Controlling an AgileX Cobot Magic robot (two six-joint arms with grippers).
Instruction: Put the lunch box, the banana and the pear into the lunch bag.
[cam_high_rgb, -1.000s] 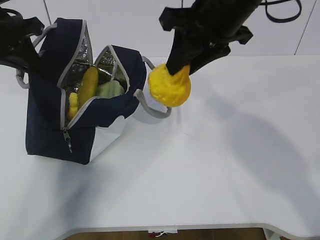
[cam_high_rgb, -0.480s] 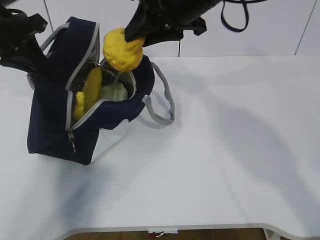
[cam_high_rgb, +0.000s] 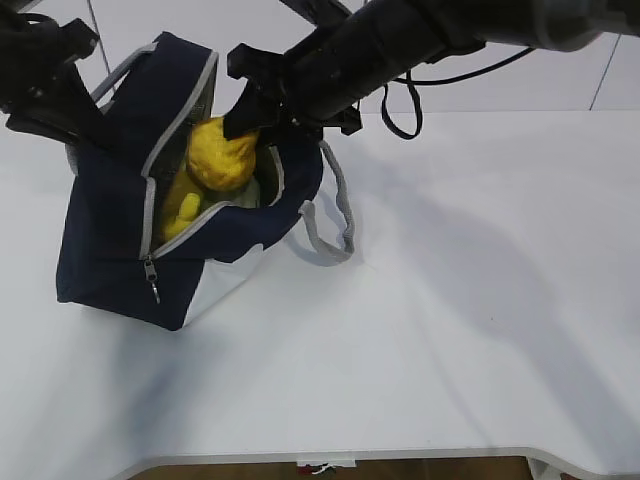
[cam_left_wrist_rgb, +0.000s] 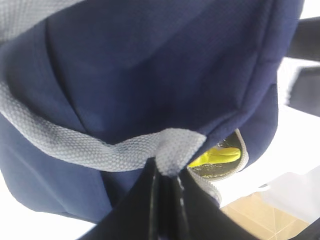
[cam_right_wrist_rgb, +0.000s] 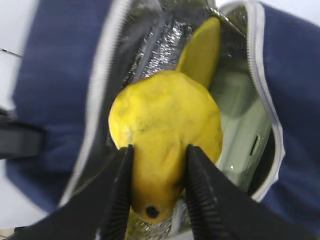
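Observation:
The navy lunch bag (cam_high_rgb: 110, 250) stands open at the left of the table. My right gripper (cam_high_rgb: 250, 115) is shut on the yellow pear (cam_high_rgb: 222, 152) and holds it in the bag's mouth. In the right wrist view the pear (cam_right_wrist_rgb: 167, 132) sits between the fingers (cam_right_wrist_rgb: 120, 195), above the banana (cam_right_wrist_rgb: 202, 50) and the pale green lunch box lid (cam_right_wrist_rgb: 240, 135) inside the silver-lined bag (cam_right_wrist_rgb: 295, 90). The banana (cam_high_rgb: 183, 212) shows in the opening. My left gripper (cam_left_wrist_rgb: 165, 172) is shut on the bag's grey webbing handle (cam_left_wrist_rgb: 65, 145) and holds it up at the far left (cam_high_rgb: 60, 100).
The bag's other grey handle (cam_high_rgb: 335, 215) hangs down on the table to the right of the bag. The white table (cam_high_rgb: 450, 330) stretches to the right and front, with its front edge near the bottom.
My right gripper has carried the pear leftward and down, from above the bag's right edge into its open mouth. The left gripper still holds the handle; the bag has tilted slightly.

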